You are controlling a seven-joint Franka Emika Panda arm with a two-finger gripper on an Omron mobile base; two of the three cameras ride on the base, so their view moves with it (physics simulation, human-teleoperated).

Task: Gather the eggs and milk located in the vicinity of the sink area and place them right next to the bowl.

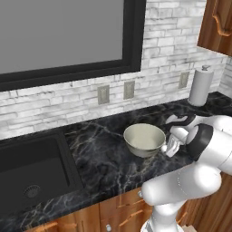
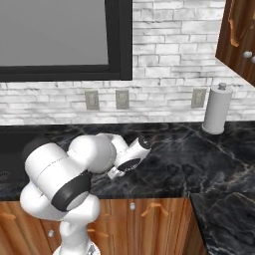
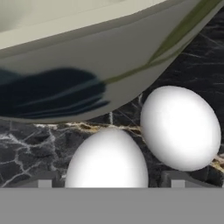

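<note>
The left base view shows the bowl [image 1: 145, 138] standing on the black marble counter [image 1: 104, 154], to the right of the sink [image 1: 31, 165] and well apart from it. The white arm is bent low at the bowl's right side, with the gripper [image 1: 172, 146] seen just beside the bowl's right wall, near the counter; its opening cannot be told from here. A paper-towel roll [image 1: 200, 85] stands at the far right against the brick wall [image 1: 167, 54], and three outlets are set in that wall. In the right base view the arm's bulk is seen at the left, with the hand [image 2: 130, 158] reaching low over the counter; the bowl is hidden behind the arm. The paper-towel roll is seen far right. In the hand view the bowl's curved outer wall [image 3: 87, 65] is seen across the top. Two eggs lie on the counter beneath it: one egg [image 3: 107, 159] sits between the two finger tips [image 3: 43, 181], which stand on either side of it, though contact cannot be told; the second egg [image 3: 180, 127] lies just right of it, near the bowl.
</note>
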